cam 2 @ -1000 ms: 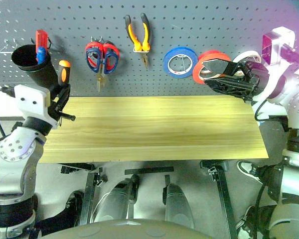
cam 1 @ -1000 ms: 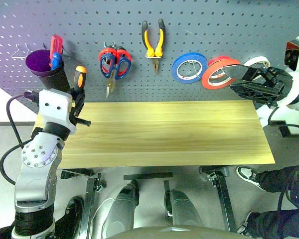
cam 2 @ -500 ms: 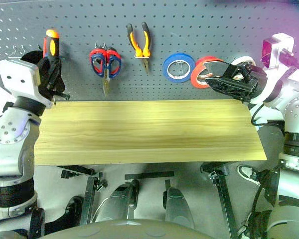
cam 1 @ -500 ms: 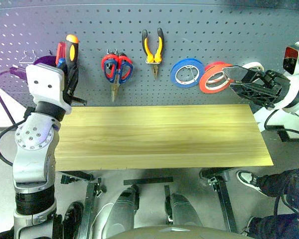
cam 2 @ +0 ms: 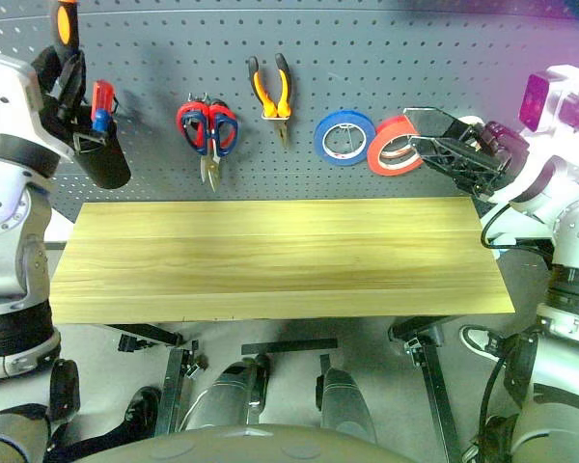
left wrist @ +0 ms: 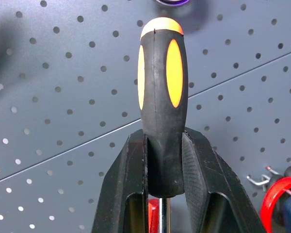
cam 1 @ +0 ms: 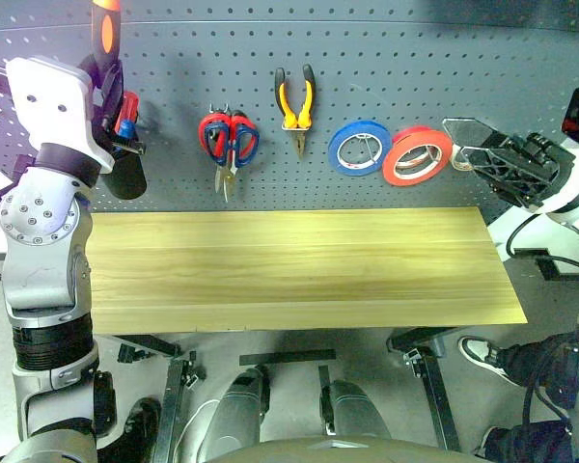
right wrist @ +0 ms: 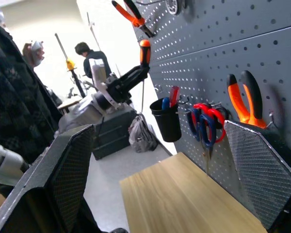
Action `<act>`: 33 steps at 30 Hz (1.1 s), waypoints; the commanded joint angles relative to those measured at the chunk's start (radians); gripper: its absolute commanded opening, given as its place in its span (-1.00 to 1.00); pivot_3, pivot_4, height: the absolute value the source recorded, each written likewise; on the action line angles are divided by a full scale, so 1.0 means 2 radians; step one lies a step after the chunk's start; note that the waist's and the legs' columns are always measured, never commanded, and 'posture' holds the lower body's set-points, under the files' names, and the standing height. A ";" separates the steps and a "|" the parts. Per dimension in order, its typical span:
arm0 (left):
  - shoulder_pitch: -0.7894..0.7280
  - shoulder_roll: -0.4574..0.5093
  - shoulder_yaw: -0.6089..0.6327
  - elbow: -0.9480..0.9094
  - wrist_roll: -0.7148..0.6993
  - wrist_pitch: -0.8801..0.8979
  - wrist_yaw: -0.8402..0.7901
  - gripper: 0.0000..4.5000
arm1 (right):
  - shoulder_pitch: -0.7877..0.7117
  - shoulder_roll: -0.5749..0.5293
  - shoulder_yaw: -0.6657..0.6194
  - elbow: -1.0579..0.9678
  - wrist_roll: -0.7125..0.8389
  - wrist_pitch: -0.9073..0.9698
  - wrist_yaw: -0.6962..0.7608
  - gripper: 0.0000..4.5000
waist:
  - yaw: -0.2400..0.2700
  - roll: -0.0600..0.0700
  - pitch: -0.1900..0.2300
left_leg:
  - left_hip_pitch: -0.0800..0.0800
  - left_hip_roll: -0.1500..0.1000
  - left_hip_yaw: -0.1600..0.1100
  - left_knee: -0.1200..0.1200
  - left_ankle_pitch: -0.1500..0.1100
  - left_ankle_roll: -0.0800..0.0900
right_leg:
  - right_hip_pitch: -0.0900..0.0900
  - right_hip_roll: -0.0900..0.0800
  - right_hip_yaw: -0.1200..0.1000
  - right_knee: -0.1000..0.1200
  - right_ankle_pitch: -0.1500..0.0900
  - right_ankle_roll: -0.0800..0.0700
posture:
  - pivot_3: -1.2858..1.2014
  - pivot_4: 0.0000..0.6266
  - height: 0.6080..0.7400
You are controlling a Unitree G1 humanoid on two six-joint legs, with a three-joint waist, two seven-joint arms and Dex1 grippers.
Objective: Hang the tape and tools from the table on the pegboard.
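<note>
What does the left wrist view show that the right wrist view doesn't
The left wrist view shows up close how the left gripper is shut on the screwdriver: the black fingers clamp the lower end of its orange-and-black handle, with the thin shaft between them. The right wrist view shows the right gripper open and holding nothing, the table, the black cup and the pliers on the pegboard, and people in the room. Both show the screwdriver, the pegboard and the red-handled scissors.
</note>
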 commanded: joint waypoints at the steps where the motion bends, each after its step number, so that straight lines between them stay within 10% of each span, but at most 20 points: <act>1: -0.017 0.015 0.016 -0.002 0.003 -0.014 0.000 -0.74 | 0.002 0.005 -0.022 -0.070 0.050 0.020 -0.022 1.00 | -0.001 0.000 0.000 | 0.000 0.000 0.000 0.000 0.000 0.000 | 0.000 0.000 0.000 0.000 0.000 0.000 | 0.00 -0.54 1.00; 33: -0.097 0.054 0.000 0.210 0.024 -0.164 -0.017 -0.74 | 0.022 0.007 0.007 -0.117 0.061 0.017 -0.048 1.00 | -0.003 -0.001 -0.001 | 0.002 0.000 0.001 0.001 -0.001 0.002 | 0.000 0.000 0.001 0.005 0.000 0.000 | -0.02 -0.53 1.00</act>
